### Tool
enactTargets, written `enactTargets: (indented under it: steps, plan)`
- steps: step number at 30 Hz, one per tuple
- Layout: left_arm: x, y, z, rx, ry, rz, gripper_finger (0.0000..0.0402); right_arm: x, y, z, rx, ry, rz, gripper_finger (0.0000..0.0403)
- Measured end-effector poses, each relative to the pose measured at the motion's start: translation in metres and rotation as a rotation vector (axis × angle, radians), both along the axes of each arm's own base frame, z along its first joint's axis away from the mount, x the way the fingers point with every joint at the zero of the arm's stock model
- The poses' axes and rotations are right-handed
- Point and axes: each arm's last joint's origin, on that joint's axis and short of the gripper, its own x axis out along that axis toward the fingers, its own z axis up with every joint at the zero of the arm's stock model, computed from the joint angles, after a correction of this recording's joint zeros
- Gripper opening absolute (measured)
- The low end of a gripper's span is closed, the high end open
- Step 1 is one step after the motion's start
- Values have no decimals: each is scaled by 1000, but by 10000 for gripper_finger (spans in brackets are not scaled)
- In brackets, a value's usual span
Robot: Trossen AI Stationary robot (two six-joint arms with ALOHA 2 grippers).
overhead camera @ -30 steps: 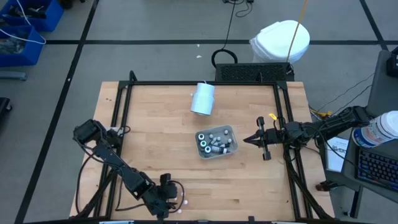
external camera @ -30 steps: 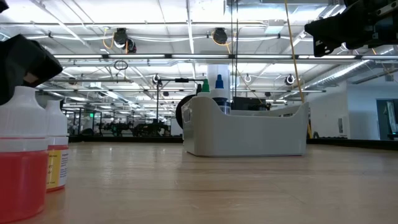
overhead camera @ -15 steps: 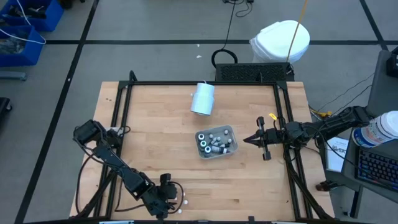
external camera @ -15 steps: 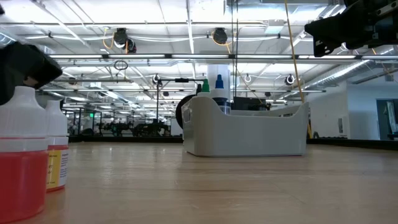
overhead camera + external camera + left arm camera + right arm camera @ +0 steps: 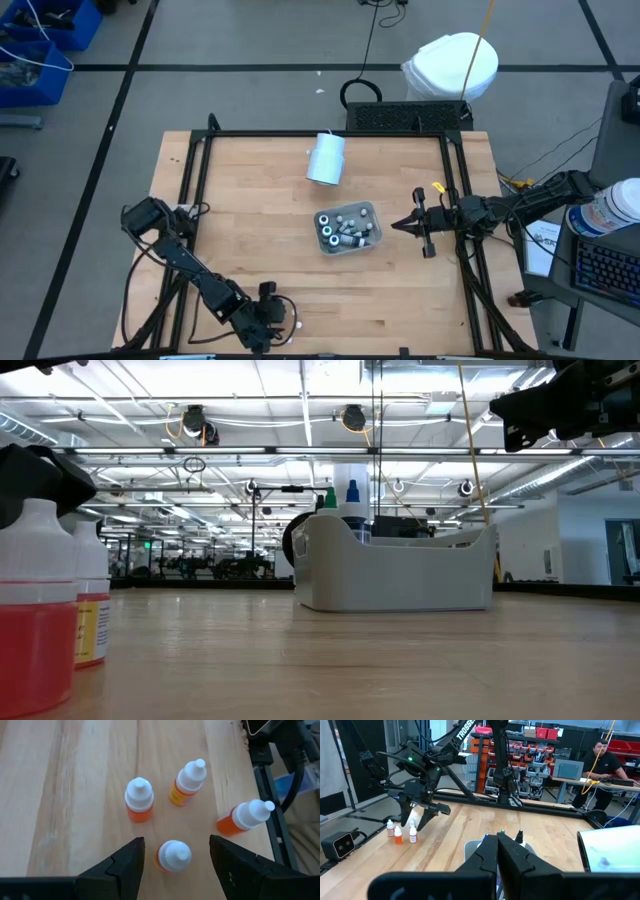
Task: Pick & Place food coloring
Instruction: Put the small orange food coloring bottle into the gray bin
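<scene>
While the right tool (image 5: 399, 226) waits clenched beside the tray (image 5: 347, 228), the left tool (image 5: 176, 865) hangs released over four upright orange bottles (image 5: 173, 855), one directly between its fingers, at the counter's (image 5: 260, 230) near edge.

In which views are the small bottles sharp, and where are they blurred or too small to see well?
Left wrist view: the four orange bottles are sharp between the open left gripper fingers. Low view: two bottles loom close and soft. High view: they are tiny white specks.
</scene>
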Motion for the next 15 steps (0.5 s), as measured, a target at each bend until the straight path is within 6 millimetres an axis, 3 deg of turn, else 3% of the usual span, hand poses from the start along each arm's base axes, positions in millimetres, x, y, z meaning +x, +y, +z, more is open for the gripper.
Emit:
enactTargets:
  steps: [15]
  plan:
    - [1,3,5,-17,14,-10,224,0,0,0,0,0,0,0]
